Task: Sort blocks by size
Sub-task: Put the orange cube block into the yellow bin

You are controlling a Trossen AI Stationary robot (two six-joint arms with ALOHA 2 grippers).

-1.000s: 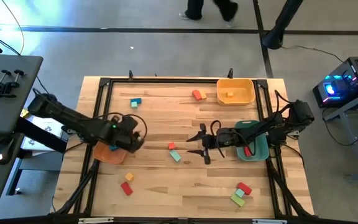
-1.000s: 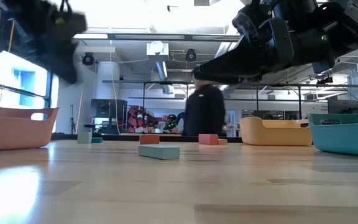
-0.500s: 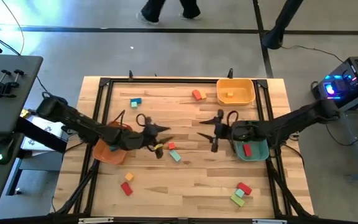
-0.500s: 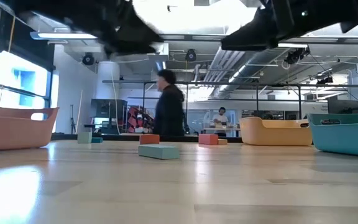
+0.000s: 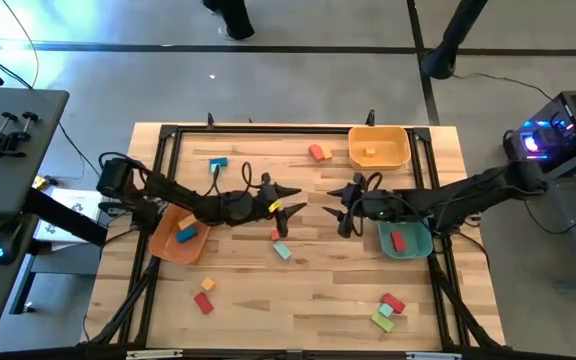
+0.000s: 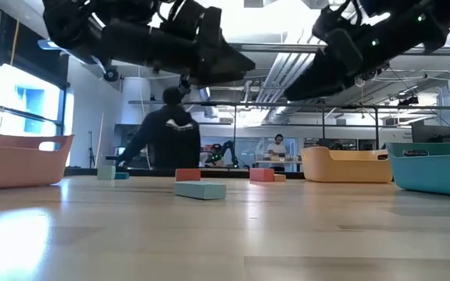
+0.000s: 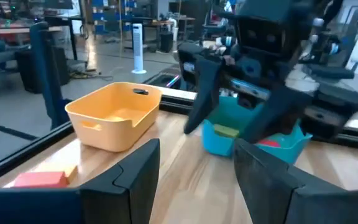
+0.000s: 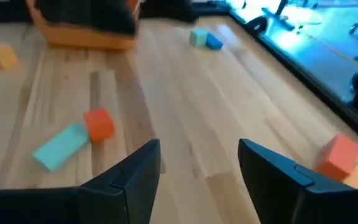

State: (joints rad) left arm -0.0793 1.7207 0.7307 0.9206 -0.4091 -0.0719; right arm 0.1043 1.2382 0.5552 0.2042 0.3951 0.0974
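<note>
Small blocks lie scattered on the wooden table. A red cube [image 5: 276, 235] and a teal bar [image 5: 283, 251] lie near the middle and also show in the right wrist view [image 8: 98, 123] [image 8: 59, 147]. My left gripper [image 5: 289, 210] is open and empty above the table's middle, just on the far side of these two blocks. My right gripper [image 5: 341, 210] is open and empty, facing it from the right, beside the teal bin [image 5: 420, 242]. In the low view both grippers hang high above the table. The left wrist view shows my left gripper [image 7: 197, 180] with nothing between its fingers.
The orange bin [image 5: 164, 247] at the left holds a blue and a yellow block. The yellow bin [image 5: 380, 158] holds an orange block, and the teal bin holds a red one. More blocks lie at the far left [image 5: 217, 163], far middle [image 5: 318, 152], near left [image 5: 204, 300] and near right [image 5: 388, 310]. A person walks beyond the far edge.
My left gripper has swung from above the orange bin toward the table's right, out to the middle and a little toward the far edge. My right gripper has gone toward the far edge and slightly right. A person has walked leftward behind the table.
</note>
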